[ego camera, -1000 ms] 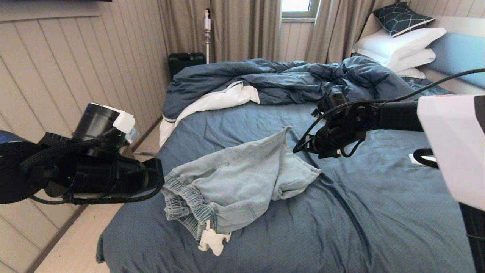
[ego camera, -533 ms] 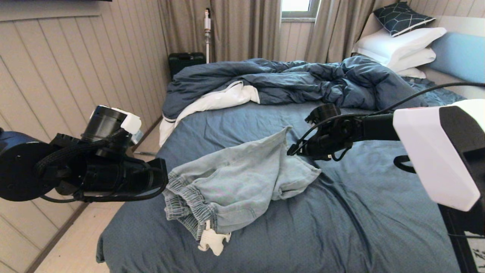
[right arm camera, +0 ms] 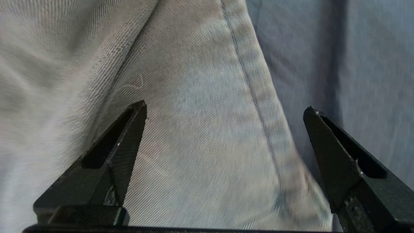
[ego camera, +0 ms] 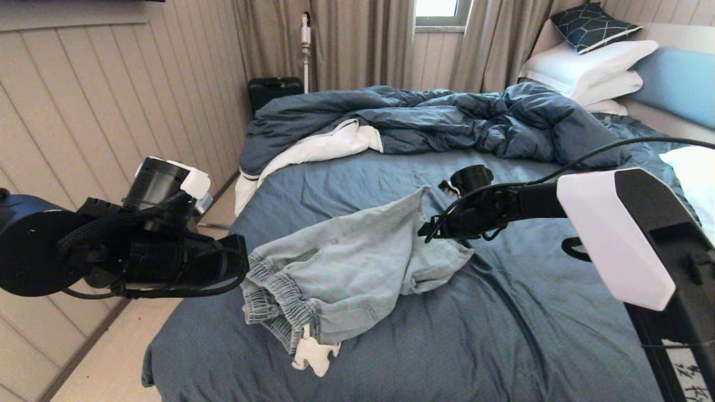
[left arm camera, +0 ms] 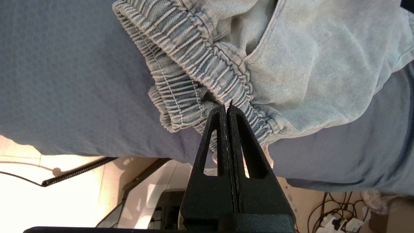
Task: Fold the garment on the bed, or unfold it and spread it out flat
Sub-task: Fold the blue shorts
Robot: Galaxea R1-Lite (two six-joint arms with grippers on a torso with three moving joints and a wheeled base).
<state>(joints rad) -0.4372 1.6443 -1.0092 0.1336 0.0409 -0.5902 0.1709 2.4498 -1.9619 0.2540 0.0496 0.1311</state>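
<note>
right tool (ego camera: 427, 230) spread wide, hovering at the centre-right of the head frame over the leg hem of the garment (ego camera: 346, 268); in the right wrist view (right arm camera: 223, 136) one fingertip above the pale denim, the other near the hem seam, blue sheet beyond, nothing yet between them. left tool (left arm camera: 227, 108) clenched tight with no cloth between its fingers, poised at lower left of the head frame (ego camera: 237, 262) just beside the gathered waistband (left arm camera: 194, 74), tip almost at the elastic, contact not possible to confirm. garment lying rumpled and partly doubled over itself in the middle of the bed (ego camera: 530, 335), waistband toward the lower left, one leg corner peaked up toward the centre, white pocket lining (ego camera: 314, 354) hanging out at the near edge. dark duvet (ego camera: 424, 120) heaped across the upper middle, white pillows (ego camera: 592, 67) at upper right, both well apart from the shorts. probably the approach stage before a first grasp: neither end gripped, nothing spread or folded so far. next move likely calls for lowering the right tool onto the hem and closing on a single layer of denim, not the sheet beneath; left tool would need to open before taking the waistband, then both ends drawn apart to flatten the cloth. risk: pinching sheet together with denim, or catching both layers of the doubled leg.
</note>
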